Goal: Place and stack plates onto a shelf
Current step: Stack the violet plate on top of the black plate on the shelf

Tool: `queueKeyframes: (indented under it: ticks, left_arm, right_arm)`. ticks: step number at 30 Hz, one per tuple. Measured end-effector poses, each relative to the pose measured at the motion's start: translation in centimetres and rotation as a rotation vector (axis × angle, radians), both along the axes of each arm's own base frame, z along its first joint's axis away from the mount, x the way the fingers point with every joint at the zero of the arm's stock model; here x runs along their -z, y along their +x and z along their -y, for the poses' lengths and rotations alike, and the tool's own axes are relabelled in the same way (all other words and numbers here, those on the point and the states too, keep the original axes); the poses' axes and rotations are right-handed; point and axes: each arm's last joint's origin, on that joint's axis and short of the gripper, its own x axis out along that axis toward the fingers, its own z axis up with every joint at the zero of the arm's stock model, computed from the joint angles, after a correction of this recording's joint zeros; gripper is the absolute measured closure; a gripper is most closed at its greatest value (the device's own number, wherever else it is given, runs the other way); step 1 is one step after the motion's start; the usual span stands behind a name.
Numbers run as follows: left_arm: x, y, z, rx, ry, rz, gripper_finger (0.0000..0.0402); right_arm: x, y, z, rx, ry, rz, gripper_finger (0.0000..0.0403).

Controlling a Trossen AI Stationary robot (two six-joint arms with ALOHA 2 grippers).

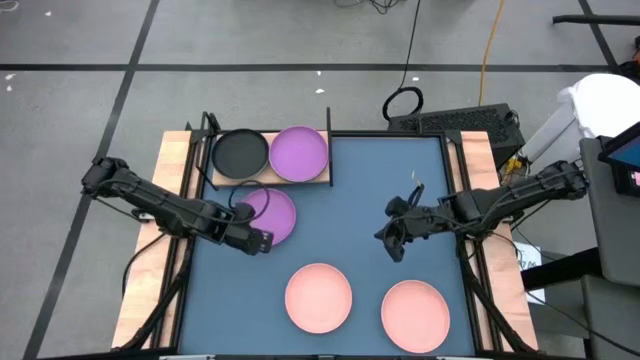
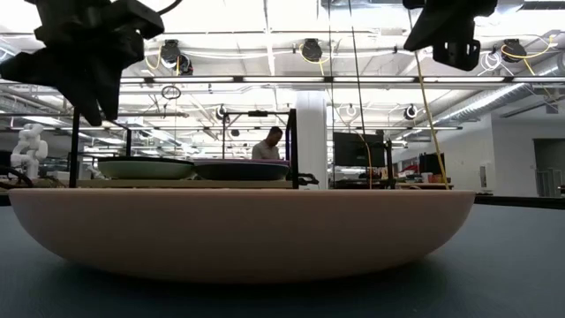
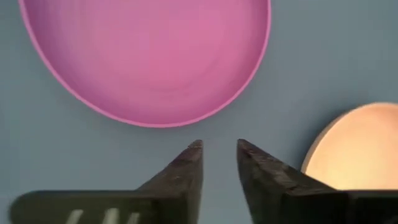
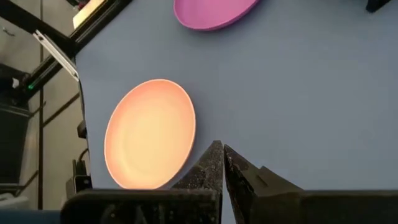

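The light-wood shelf (image 1: 322,180) stands at the mat's far left and carries a black plate (image 1: 240,153) and a purple plate (image 1: 298,153) side by side. A second purple plate (image 1: 275,212) lies flat on the mat just in front of the shelf. My left gripper (image 1: 256,240) hangs above this plate's near rim (image 3: 155,121), slightly open with nothing between its fingers (image 3: 219,148). Two salmon pink plates (image 1: 318,297) (image 1: 415,314) lie flat near the front edge. My right gripper (image 1: 392,242) hovers shut over the mat's right half (image 4: 219,149).
The blue-grey mat (image 1: 380,180) covers the table, with bare room in its middle and far right. The shelf's thin black posts (image 2: 291,146) rise at its corners. In the low view a salmon plate (image 2: 247,234) fills the foreground and a person (image 2: 269,143) sits far behind the table.
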Motion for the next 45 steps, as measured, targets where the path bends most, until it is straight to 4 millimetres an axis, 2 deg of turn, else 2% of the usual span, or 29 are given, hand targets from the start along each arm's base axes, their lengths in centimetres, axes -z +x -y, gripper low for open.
queueKeyframes:
  ticks: [5, 8, 12, 18, 24, 31, 41, 45]
  left_arm:
    - [0.0, 0.0, 0.0, -0.16, -0.024, 0.024, 0.0224]
    - [0.1, -0.3, -0.2, -0.253, -0.028, 0.003, 0.0195]
    - [0.3, -1.3, -0.4, -0.406, -0.021, -0.071, 0.0176]
    - [0.5, -2.8, -0.5, -0.542, 0.032, -0.158, 0.0172]
    - [2.5, -3.1, -0.6, -0.555, 0.032, -0.16, 0.0171]
    - [2.6, -3.3, -0.9, -0.567, 0.08, -0.151, 0.0168]
    - [2.7, -3.1, -1.7, -0.59, 0.123, -0.156, 0.0088]
    - [2.7, -2.9, -2.1, -0.61, 0.131, -0.152, 0.0079]
  right_arm:
    - [0.0, 0.0, 0.0, -0.04, -0.044, 0.001, 0.0403]
    - [0.0, 0.0, 0.0, -0.076, -0.084, 0.003, 0.0403]
    - [0.0, 0.0, 0.0, -0.126, -0.136, 0.006, 0.0403]
    - [0.0, 0.0, -0.2, -0.17, -0.106, 0.009, 0.0403]
    - [0.0, 0.0, -0.1, -0.181, -0.12, 0.011, 0.0403]
    - [0.0, 0.0, -0.1, -0.154, -0.103, 0.009, 0.0403]
    - [0.1, -0.1, -0.1, -0.172, -0.119, -0.006, 0.0403]
    - [0.1, -0.1, -0.1, -0.172, -0.118, -0.005, 0.0403]
